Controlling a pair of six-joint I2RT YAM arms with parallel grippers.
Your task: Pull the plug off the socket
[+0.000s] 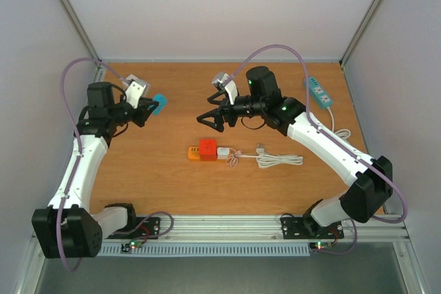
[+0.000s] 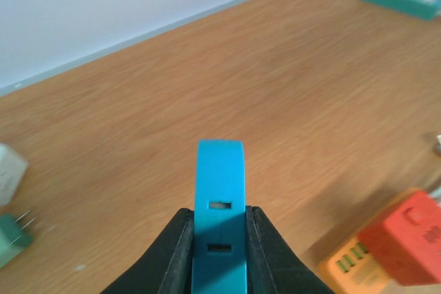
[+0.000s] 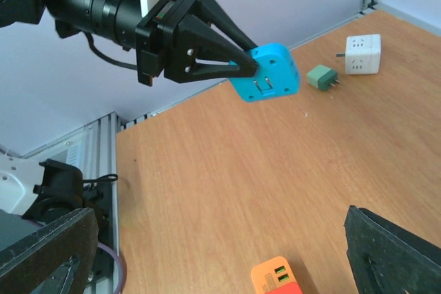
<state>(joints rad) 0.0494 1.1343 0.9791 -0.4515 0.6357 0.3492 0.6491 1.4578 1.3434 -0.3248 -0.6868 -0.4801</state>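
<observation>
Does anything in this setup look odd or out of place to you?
Mildly. The left hand holds a blue adapter up in the air with no plug showing in it, while the red plug sits in the orange socket in the middle. A green plug lies loose beside a white cube at the back.

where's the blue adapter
Top view, left side: the blue adapter sits clamped in the left gripper above the table, back-left of the orange power strip.

The left fingers [image 3: 224, 32] pinch a blue socket block [image 3: 272, 75] above the table [image 3: 207, 191].
</observation>
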